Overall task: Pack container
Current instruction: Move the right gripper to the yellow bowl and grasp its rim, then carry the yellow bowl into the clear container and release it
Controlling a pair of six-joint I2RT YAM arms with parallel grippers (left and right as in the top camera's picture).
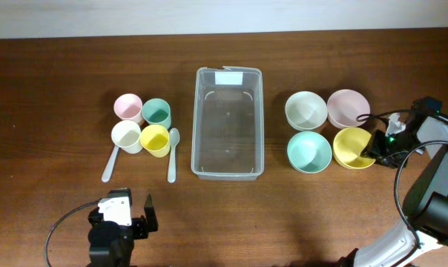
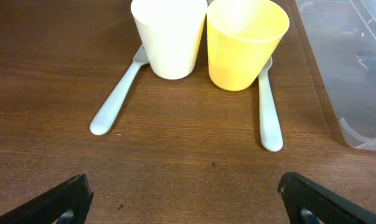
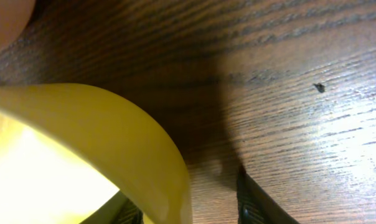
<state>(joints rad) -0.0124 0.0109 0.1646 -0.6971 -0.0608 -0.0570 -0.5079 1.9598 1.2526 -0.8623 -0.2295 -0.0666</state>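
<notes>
The clear plastic container [image 1: 197, 126] stands empty in the middle of the table, its white label at the far end. Its corner shows in the left wrist view [image 2: 356, 68]. My right gripper [image 1: 372, 148] is at the right rim of the yellow bowl [image 1: 351, 147]. In the right wrist view the fingers [image 3: 188, 208] straddle that rim [image 3: 113, 137], one inside and one outside with a gap, closing. My left gripper [image 1: 127, 209] is open and empty near the front edge, its fingers [image 2: 185, 193] well short of the cups.
Pink [image 1: 127, 106], green [image 1: 156, 113], white [image 1: 126, 136] and yellow [image 1: 155, 139] cups stand left of the container with two spoons [image 1: 110, 165] [image 1: 173, 154]. White [image 1: 305, 110], pink [image 1: 348, 107] and green [image 1: 308, 150] bowls sit on the right.
</notes>
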